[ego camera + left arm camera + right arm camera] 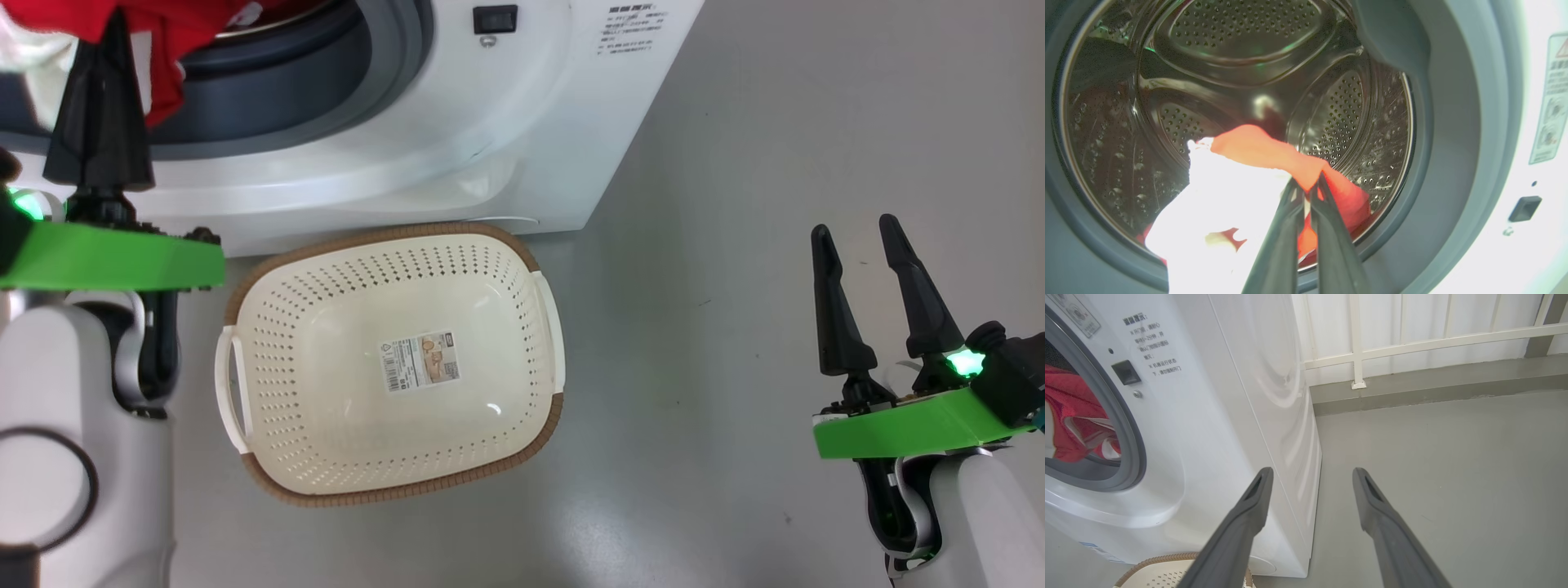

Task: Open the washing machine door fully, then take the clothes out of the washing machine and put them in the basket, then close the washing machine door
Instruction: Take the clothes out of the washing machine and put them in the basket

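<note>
The clothes (1257, 151), soft red fabric with a white panel, hang at the mouth of the washing machine (506, 147), before its perforated steel drum (1249, 41). The left gripper (1308, 188) pinches them with its fingers closed tight. The cream perforated basket (392, 233) sits just in front of the machine. To the machine's right, the right gripper (853, 226) is spread wide over the smooth grey floor (735, 408).

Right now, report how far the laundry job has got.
Done: the washing machine has its drum uncovered, so the door is open. In hand: the left gripper is shut on the red and white clothes at the drum's mouth. Left: the basket holds only its label, so the clothes must go in and the door be closed. The right gripper hangs open.
</note>
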Tool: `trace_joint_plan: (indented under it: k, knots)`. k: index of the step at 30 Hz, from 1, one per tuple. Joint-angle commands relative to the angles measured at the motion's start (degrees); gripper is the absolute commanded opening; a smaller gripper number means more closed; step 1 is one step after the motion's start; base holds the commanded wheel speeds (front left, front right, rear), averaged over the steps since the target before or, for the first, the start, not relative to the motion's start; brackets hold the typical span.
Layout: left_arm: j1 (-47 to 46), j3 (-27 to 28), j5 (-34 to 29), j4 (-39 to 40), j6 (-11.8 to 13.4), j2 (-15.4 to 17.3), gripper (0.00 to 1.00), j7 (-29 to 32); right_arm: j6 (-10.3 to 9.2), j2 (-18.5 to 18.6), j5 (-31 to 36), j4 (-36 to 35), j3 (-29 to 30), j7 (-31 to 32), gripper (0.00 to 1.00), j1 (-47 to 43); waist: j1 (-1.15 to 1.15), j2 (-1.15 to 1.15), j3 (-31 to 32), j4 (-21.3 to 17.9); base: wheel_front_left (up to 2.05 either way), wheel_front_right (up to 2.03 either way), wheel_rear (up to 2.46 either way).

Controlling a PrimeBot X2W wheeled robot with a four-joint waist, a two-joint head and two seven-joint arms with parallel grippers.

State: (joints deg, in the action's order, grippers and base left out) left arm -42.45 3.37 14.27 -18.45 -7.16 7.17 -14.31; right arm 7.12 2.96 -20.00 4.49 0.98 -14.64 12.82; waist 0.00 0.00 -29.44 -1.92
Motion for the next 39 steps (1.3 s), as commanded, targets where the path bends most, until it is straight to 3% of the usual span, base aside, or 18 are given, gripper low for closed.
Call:
trace_joint_plan:
  k: [1, 22, 26, 39]
  knots:
    - [1.4, 1.6, -0.6, 3.0, -0.3, 1.5, 0.0, -0.7, 0.36, -0.1, 0.8, -1.3, -1.2, -0.4, 1.0, -1.4, 0.0, 0.0, -0.1, 0.1, 0.0, 0.0, 0.0]
    - [9.0, 5.9, -3.9, 34.4, -0.3, -2.6, 0.0, -0.7, 0.36, -0.1, 0.4, -1.5, -1.1, -0.4, 1.0, 0.2, 0.0, 0.0, -2.2, -0.1, 0.0, 0.0, 0.0]
    - [10.4, 5.2, -4.0, 33.6, -0.3, -2.9, 0.0, -0.7, 0.36, -0.1, 0.4, -1.5, -1.1, -0.4, 1.0, 0.3, 0.0, 0.0, -2.2, 0.0, 0.0, 0.0, 0.0]
    - [15.4, 0.4, -2.3, 17.8, -0.3, -3.3, 0.0, -0.7, 0.36, -0.1, 0.0, -1.4, -1.5, -0.4, 1.0, 0.4, 0.0, 0.0, -2.6, -0.4, 0.0, 0.0, 0.0]
